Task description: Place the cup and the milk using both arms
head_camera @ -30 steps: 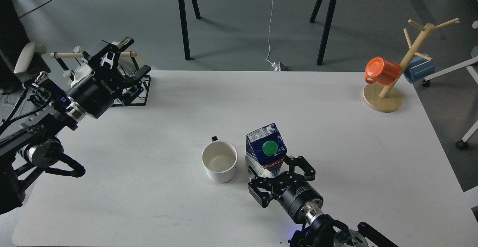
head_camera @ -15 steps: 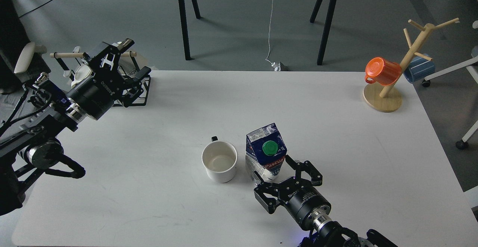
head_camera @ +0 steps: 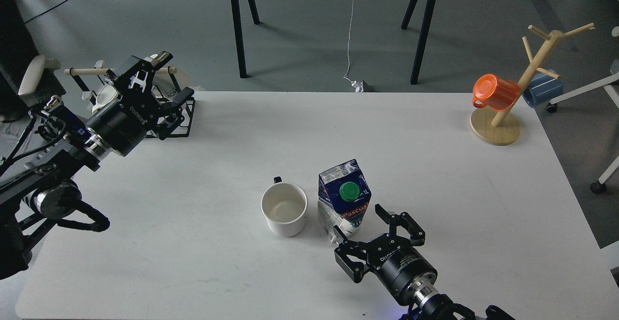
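The white cup (head_camera: 284, 209) stands upright near the middle front of the white table (head_camera: 242, 136), its dark handle pointing away from me; its smiley face does not show. The blue and white milk carton (head_camera: 344, 198), with a green cap and red "Pascual" label, stands upright just right of the cup. My right gripper (head_camera: 358, 223) is open and empty, just in front and to the right of the carton, not touching it. My left gripper (head_camera: 170, 76) is open and empty at the far left, over the black rack, far from the cup.
A black wire rack (head_camera: 175, 114) with cream mugs sits at the table's back left corner. A wooden mug tree (head_camera: 513, 98) at the back right holds an orange cup (head_camera: 495, 92) and a blue cup (head_camera: 543, 88). Black table legs stand on the floor beyond.
My right gripper has drawn back from the milk carton, toward me and slightly right, leaving the carton standing. The left arm, cup and carton have barely moved.
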`<state>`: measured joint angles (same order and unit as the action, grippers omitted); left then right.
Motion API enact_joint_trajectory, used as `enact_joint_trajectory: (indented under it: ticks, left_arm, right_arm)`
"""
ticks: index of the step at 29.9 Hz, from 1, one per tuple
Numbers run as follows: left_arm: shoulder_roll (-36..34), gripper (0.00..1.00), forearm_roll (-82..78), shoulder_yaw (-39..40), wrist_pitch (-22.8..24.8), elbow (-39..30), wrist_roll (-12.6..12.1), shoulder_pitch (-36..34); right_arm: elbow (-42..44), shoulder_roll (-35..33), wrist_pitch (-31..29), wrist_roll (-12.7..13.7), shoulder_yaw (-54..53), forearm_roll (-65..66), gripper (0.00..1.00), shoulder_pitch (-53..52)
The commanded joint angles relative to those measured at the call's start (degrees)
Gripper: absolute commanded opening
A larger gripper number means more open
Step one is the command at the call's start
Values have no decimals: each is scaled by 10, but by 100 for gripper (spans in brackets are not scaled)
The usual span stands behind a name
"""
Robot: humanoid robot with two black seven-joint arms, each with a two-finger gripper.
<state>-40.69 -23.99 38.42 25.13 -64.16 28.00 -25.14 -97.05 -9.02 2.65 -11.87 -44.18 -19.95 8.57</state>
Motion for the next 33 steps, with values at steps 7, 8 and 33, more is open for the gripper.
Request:
enact_joint_trajectory:
  ticks: [7,8,33]
  left_arm:
    - [1,87,0,0,3,9,0,0]
    - [1,87,0,0,3,9,0,0]
    - [7,87,2,2,5,18,0,0]
  right_arm:
    - [-23,-28,-23,0,3,0,98,58]
    - [-23,-31,-31,0,3,0,98,65]
    - [-6,-397,-306,-8,-113,-15,98,105]
